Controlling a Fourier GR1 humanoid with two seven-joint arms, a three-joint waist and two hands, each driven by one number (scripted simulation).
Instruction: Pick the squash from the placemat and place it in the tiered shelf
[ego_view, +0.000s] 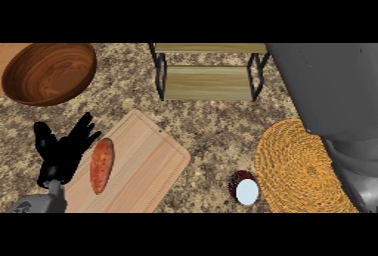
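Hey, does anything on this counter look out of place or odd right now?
No squash shows on the woven placemat; the grey right forearm covers its right edge. The cutting board lies askew.

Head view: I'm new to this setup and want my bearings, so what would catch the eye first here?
Probably the woven yellow placemat at the right, partly covered by a big grey forearm coming down over it. Next, the orange vegetable lying on the wooden cutting board at lower left, with the black left hand open beside it. At the top stand a wooden bowl and the tiered shelf.
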